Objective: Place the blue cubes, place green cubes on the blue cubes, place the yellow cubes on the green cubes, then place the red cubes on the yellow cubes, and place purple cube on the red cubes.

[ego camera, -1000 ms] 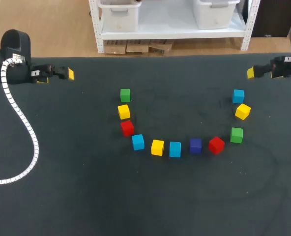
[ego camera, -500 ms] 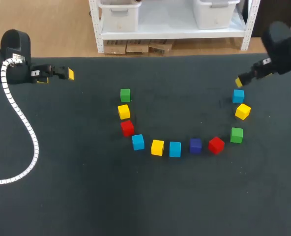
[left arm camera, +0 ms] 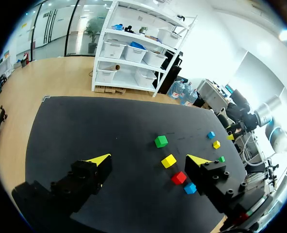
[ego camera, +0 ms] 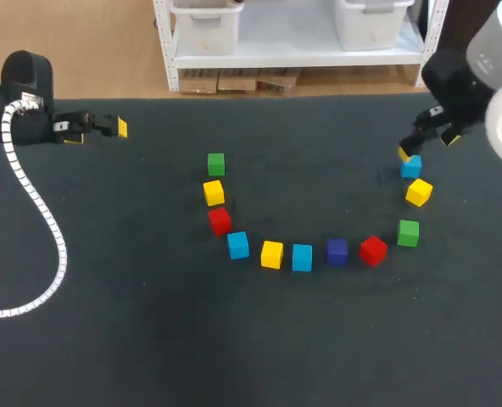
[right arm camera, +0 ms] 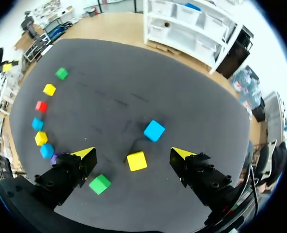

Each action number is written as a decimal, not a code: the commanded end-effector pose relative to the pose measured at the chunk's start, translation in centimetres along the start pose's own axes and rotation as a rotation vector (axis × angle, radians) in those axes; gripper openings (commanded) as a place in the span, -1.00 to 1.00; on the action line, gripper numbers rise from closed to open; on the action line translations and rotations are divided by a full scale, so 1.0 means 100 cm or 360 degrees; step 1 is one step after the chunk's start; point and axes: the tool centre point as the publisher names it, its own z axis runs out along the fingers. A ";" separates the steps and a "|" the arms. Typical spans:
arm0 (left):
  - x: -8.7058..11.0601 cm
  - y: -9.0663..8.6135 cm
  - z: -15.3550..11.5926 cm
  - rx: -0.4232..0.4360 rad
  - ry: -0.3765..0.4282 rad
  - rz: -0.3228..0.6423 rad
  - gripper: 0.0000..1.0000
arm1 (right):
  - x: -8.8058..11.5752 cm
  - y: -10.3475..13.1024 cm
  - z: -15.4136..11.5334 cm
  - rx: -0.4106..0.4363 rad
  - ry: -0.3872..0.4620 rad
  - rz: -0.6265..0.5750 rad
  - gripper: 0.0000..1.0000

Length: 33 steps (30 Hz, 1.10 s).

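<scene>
While the left gripper (ego camera: 98, 131) sits at the table's far left edge, well to the left of the purple cube (ego camera: 337, 251), its yellow-tipped fingers stand wide apart around nothing. A white coiled cable (ego camera: 54, 233) trails from that arm across the black table (ego camera: 149, 339).

Eleven cubes lie singly on the table in a U-shaped line, with the purple cube at its base. Farthest left of it and farthest back is the left green cube (ego camera: 216, 164). The left yellow cube (ego camera: 214, 192) and the left red cube (ego camera: 220, 220) follow in turn, each a step nearer the purple cube's row. The left blue cube (ego camera: 238, 245), the middle yellow cube (ego camera: 271, 254) and the middle blue cube (ego camera: 302, 257) run along that row. The middle blue cube lies just beside the purple cube on its left.

Just beside the purple cube on its right lies the right red cube (ego camera: 373, 250). Beyond that, rising away to the purple cube's right, come the right green cube (ego camera: 409, 232), the right yellow cube (ego camera: 418, 192) and the right blue cube (ego camera: 411, 166).

The right gripper (ego camera: 427, 146) hangs over this right arm of the line, far back and to the right of the purple cube. Its fingers are spread wide and one yellow tip, well above the table, overlaps the right blue cube in the head view. In the right wrist view the right yellow cube shows between the open fingers, and the right blue cube lies ahead of them.
</scene>
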 end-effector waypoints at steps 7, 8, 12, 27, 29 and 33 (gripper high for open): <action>0.001 0.004 0.000 0.0026 -0.0011 0.0006 1.00 | -0.014 -0.010 0.023 0.0006 0.0065 0.0070 1.00; 0.001 0.004 0.000 0.0026 -0.0011 0.0006 1.00 | -0.015 -0.012 0.024 0.0017 0.0067 0.0074 1.00; 0.001 0.004 0.000 0.0026 -0.0011 0.0006 1.00 | -0.015 -0.019 0.031 0.0030 0.0096 0.0116 1.00; 0.001 0.004 0.000 0.0026 -0.0011 0.0006 1.00 | -0.020 -0.033 0.067 0.0038 0.0238 0.0292 1.00; 0.001 0.004 0.000 0.0026 -0.0011 0.0006 1.00 | -0.018 -0.036 0.069 0.0039 0.0254 0.0332 1.00; 0.001 0.004 0.000 0.0026 -0.0011 0.0006 1.00 | -0.016 -0.037 0.074 0.0026 0.0275 0.0348 0.70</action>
